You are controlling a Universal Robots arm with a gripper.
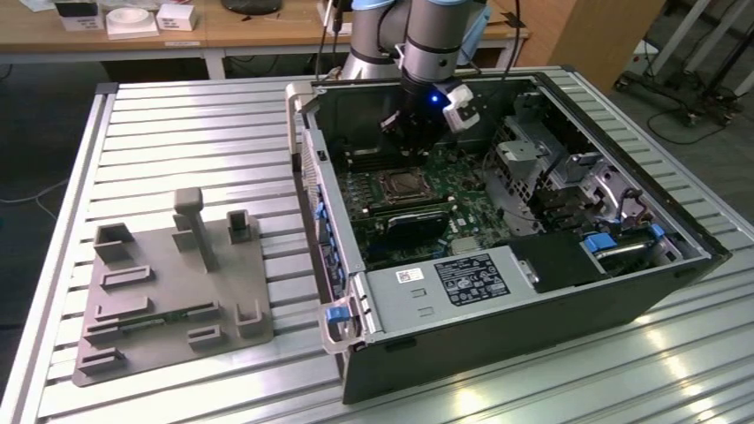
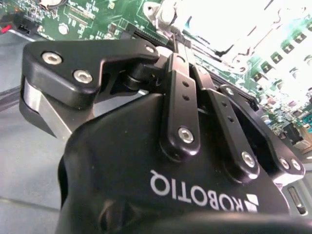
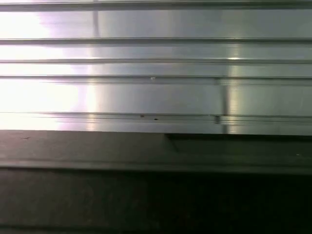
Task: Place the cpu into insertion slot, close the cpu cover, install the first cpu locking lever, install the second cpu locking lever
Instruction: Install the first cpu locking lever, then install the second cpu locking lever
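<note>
gripper [image 1: 410, 146] fingers pressed together, over insertion slot [image 1: 404, 186] in pc case [image 1: 495, 344]; grey fixture [image 1: 165, 291] well apart.

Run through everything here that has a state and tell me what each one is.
Black metal computer case: on its side, panel off, interior open.
Square silver-rimmed insertion slot: set in the green board; whether closed, unclear.
Black robot hand: inside the case, close to the slot.
Grey moulded fixture plate: flat on the slatted table.
</note>
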